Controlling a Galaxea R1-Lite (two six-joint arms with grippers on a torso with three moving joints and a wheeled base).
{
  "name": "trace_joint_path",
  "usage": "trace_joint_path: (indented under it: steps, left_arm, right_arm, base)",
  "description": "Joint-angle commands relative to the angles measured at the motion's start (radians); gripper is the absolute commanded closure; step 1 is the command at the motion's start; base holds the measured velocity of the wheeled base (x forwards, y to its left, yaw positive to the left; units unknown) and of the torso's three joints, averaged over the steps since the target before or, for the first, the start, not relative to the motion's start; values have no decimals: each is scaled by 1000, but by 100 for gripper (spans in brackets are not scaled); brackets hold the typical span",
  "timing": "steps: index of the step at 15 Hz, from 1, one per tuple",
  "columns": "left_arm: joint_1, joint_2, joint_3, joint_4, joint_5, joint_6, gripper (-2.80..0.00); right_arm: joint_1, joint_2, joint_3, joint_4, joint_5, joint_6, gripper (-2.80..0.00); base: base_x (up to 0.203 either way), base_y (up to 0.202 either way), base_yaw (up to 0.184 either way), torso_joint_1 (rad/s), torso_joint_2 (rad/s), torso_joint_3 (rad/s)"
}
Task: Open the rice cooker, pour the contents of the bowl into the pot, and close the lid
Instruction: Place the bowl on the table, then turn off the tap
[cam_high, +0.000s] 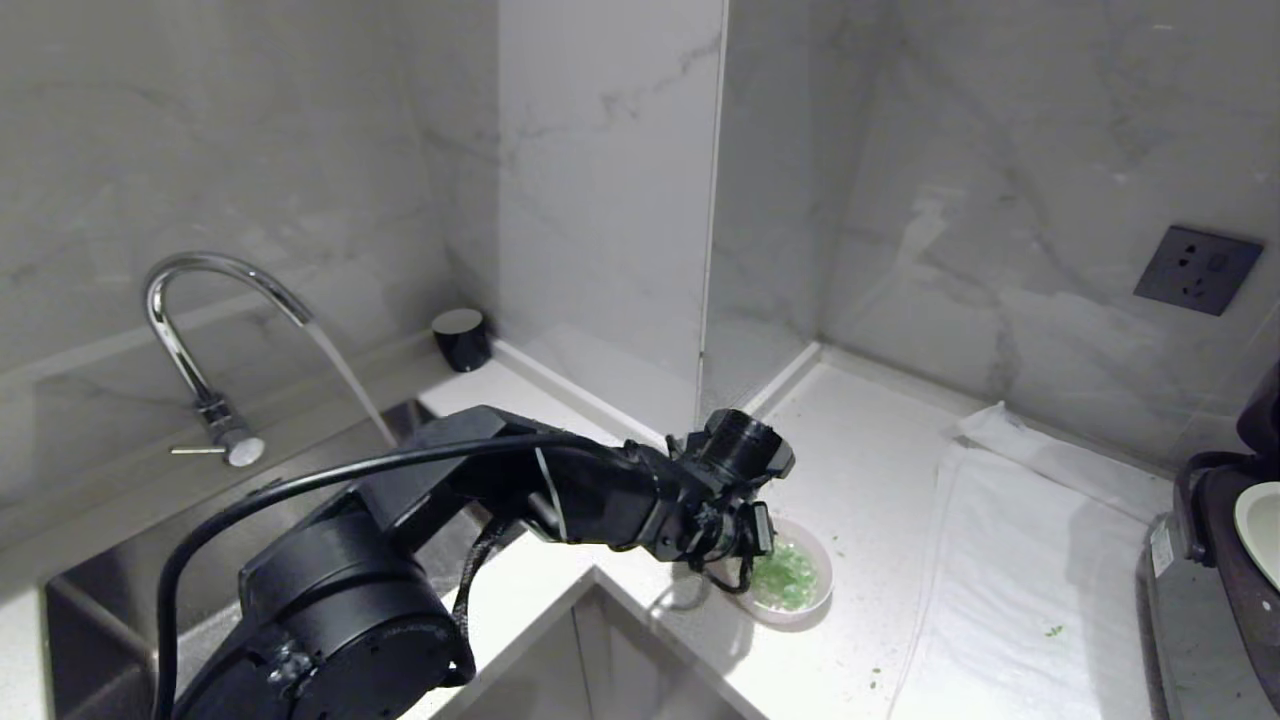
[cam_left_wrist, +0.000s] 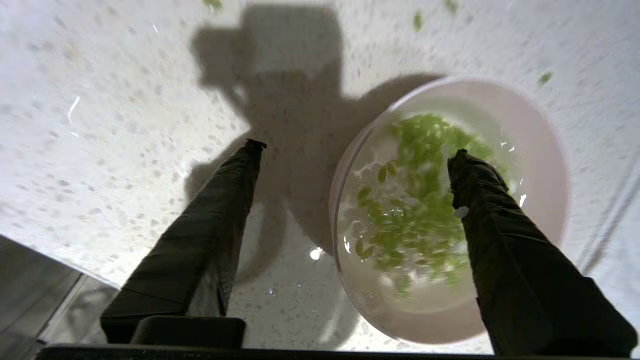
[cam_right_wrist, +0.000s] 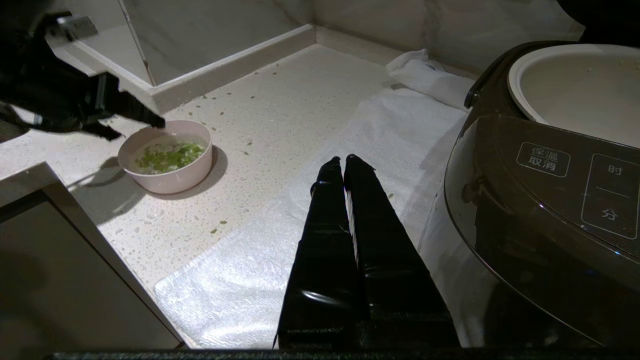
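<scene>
Speckled countertop (cam_high: 880, 480) bears pale pink bowl (cam_high: 815, 600); chopped green contents (cam_high: 787, 577).

Head cam looks down over bench (cam_high: 880, 470); left wrist cam close above bowl (cam_left_wrist: 540, 165), right wrist cam farther, sharing it.
</scene>
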Motion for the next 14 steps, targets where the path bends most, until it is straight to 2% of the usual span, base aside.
trace_joint_path:
  steps: [1, 5, 9, 12, 14]
  left_arm:
    - [31, -86, 2, 4, 0, -4, -280]
    - [109, -191, 76, 47, 2, 0, -280]
    - [205, -319, 265, 44, 3, -4, -280]
    - [306, -407, 405, 36, 3, 0, -280]
    - [373, -450, 509, -37, -2, 11, -280]
  right_arm:
    - [0, 0, 0, 0, 0, -1, 0]
    - [0, 0, 0, 0, 0, -1, 0]
    - [0, 0, 0, 0, 0, 0, 0]
    - [0, 0, 0, 0, 0, -1, 0]
    - [0, 0, 0, 0, 0, 0, 0]
  base:
    - [0, 0, 0, 0, 0, 0]
    - [0, 0, 0, 0, 0, 0]
    - [0, 0, 0, 0, 0, 0]
    - [0, 0, 0, 0, 0, 0]
    - [0, 0, 0, 0, 0, 0]
